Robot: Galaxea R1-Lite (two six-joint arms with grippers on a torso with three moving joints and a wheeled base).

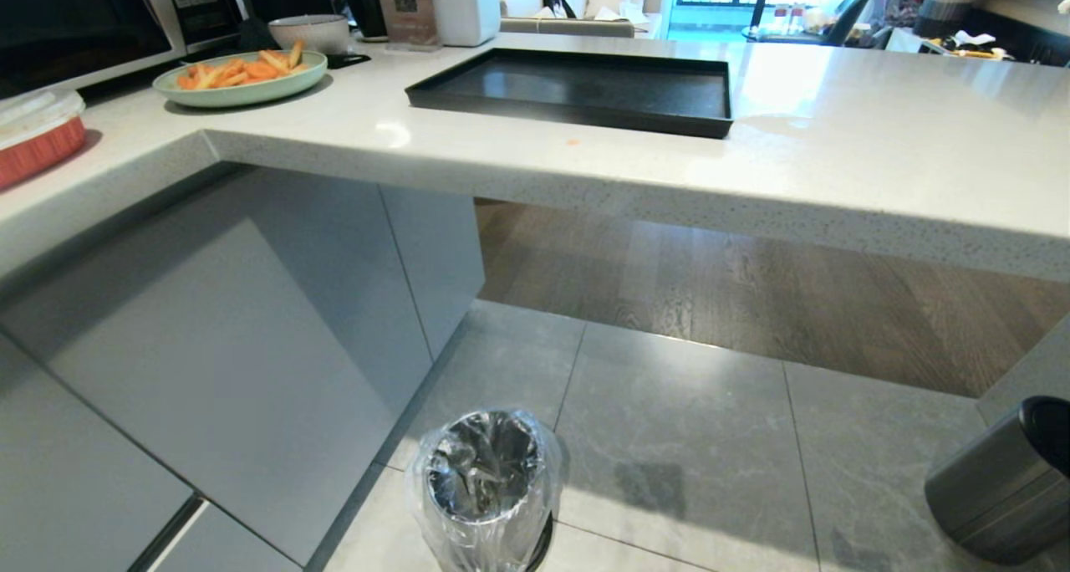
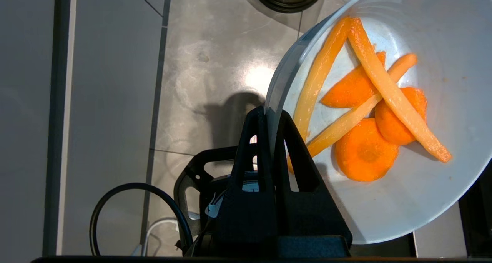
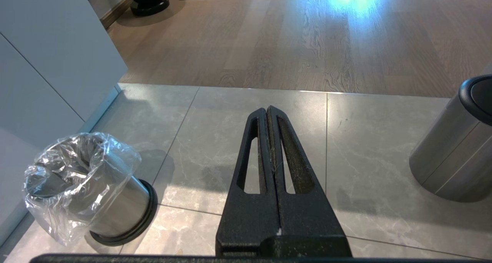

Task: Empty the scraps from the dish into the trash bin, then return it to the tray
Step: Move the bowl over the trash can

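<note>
Now left gripper [image 2: 269, 115] clamped on dish [image 2: 442, 201] rim — scraps [image 2: 365, 151] inside, bin [image 1: 489, 480] on floor; right gripper [image 3: 268, 113] together, idle.

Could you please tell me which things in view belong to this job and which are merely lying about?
Job:
- glossy pale bowl, clamped at its rim by the left gripper
- orange carrot scraps
- bag-lined shiny metal bin
- flat black tray

Lying about:
- pale green plate
- dark steel cylinder
- grey-beige bowl
</note>
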